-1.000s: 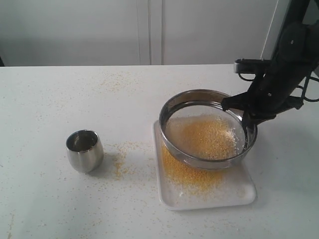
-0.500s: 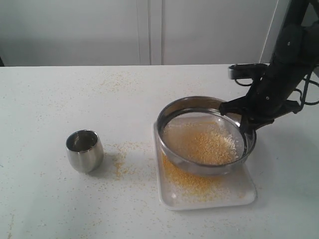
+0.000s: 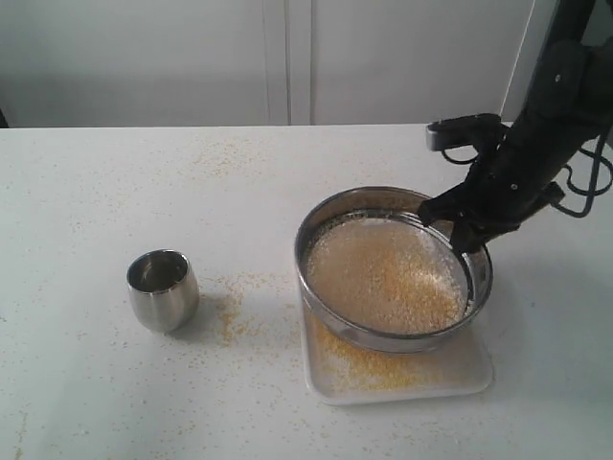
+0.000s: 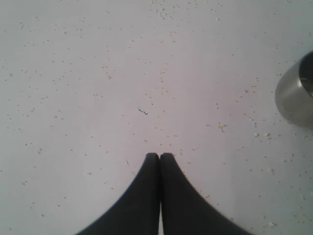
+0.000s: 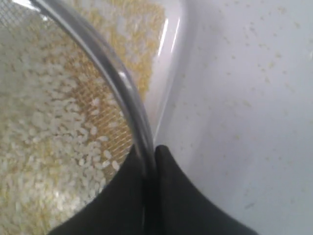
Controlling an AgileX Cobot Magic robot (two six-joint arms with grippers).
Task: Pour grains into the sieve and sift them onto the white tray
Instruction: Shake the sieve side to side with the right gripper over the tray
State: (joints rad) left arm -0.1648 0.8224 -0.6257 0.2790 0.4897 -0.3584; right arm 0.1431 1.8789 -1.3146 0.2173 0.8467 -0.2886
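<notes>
The steel sieve (image 3: 330, 216) hovers just above the white tray (image 3: 479, 369), its mesh spread with pale and golden grains (image 3: 388, 278). Fine yellow meal lies on the tray beneath it. My right gripper (image 3: 460, 228) is shut on the sieve's far right rim; in the right wrist view the gripper (image 5: 150, 152) pinches the rim of the sieve (image 5: 105, 61), with whitish grains (image 5: 49, 127) inside and the tray (image 5: 168, 63) beyond. The left gripper (image 4: 160, 155) is shut on nothing over bare table, and it does not show in the exterior view.
A small rounded steel cup (image 3: 163, 289) stands upright left of the tray; its side shows as the cup (image 4: 293, 95) in the left wrist view. Spilled yellow meal (image 3: 230, 316) dusts the table between cup and tray. White cabinets stand behind the table.
The right gripper has tipped the sieve from tilted to near level. The grains, heaped at the lower right, now spread across the mesh, and the meal on the tray looks thinner.
</notes>
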